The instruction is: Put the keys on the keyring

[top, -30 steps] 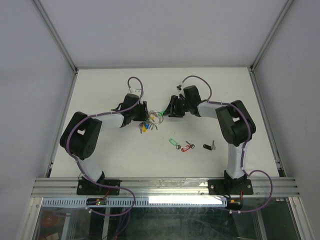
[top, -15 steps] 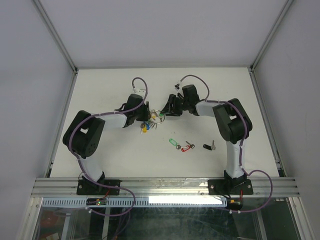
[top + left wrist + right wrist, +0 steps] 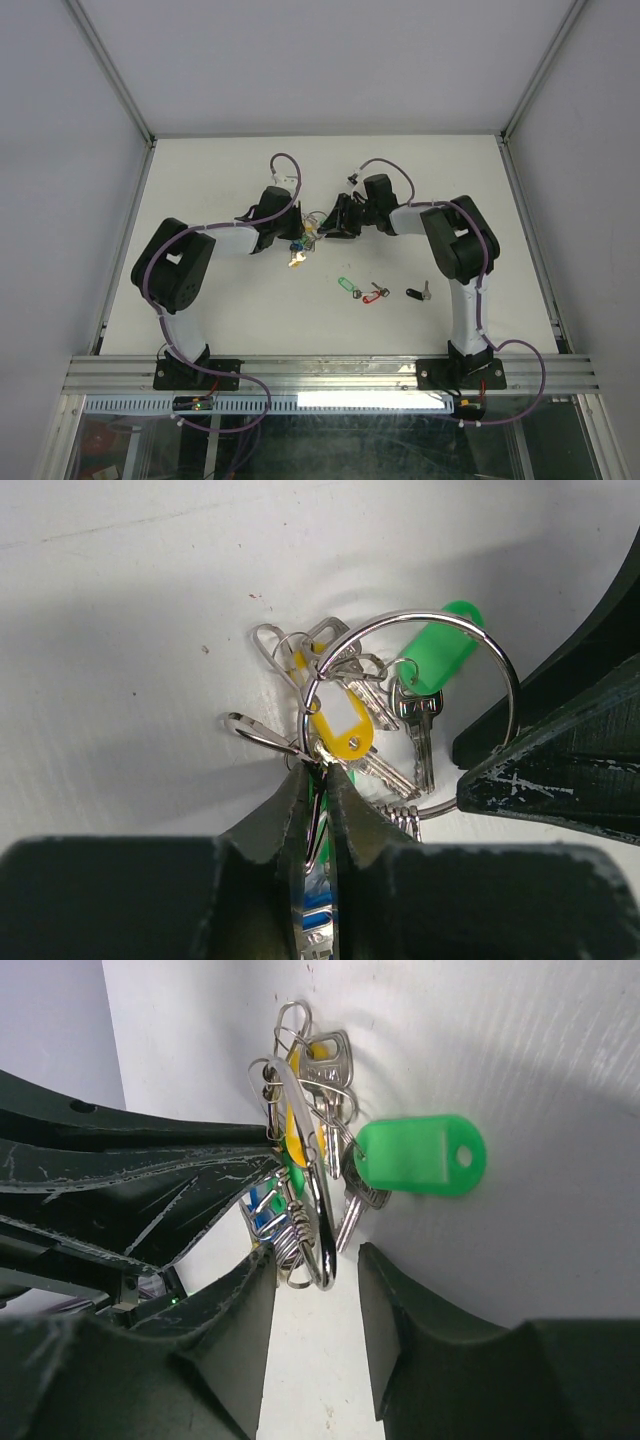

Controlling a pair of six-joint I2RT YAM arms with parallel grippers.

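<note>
The keyring (image 3: 313,226) lies mid-table between both grippers, a silver wire ring (image 3: 420,615) carrying small keys, a yellow tag (image 3: 340,730) and a green tag (image 3: 440,645). My left gripper (image 3: 297,233) is shut on the ring's near edge, its jaws (image 3: 320,772) pinching the wire. My right gripper (image 3: 336,222) faces it from the right. It is open (image 3: 315,1260), with the ring's edge (image 3: 325,1250) standing in the gap, touching neither finger. Three loose keys lie nearer the front: green tag (image 3: 347,286), red tag (image 3: 375,293), black tag (image 3: 417,293).
The white table (image 3: 200,170) is enclosed by grey walls on the left, back and right. An aluminium rail (image 3: 330,372) runs along the near edge, where both arm bases are bolted. The right gripper's dark fingers (image 3: 560,750) crowd the ring in the left wrist view.
The left gripper has moved right and closed onto the keyring. The right gripper has shifted left over the ring's other edge and narrowed a little. The loose keys have stayed put.
</note>
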